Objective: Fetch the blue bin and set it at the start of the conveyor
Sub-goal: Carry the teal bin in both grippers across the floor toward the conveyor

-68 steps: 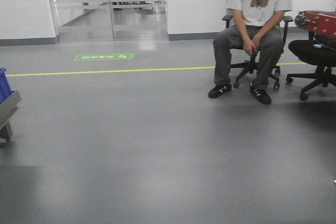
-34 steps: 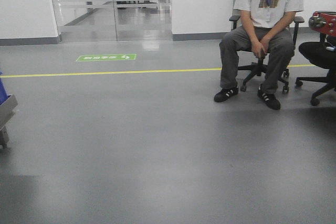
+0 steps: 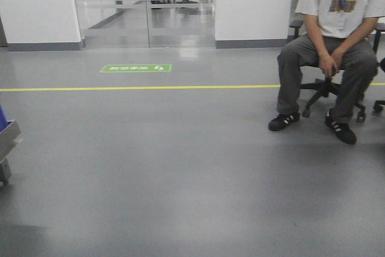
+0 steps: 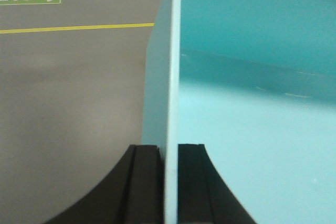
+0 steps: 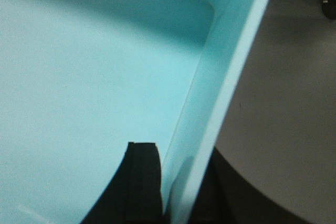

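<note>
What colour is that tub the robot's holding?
Pale turquoise, plain with no pattern. The bin shows best in the left wrist view.

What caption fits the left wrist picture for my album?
Left pincer gripping the wall of a pale turquoise rectangular plastic bin above a grey floor with a yellow line.

blue bin (image 4: pixel 252 129): smooth matt plastic; floor (image 3: pixel 180 179): smooth, slight sheen

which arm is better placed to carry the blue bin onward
Neither alone: the left gripper clamps one wall of the blue bin, the right gripper clamps another, so both together seem best.
</note>
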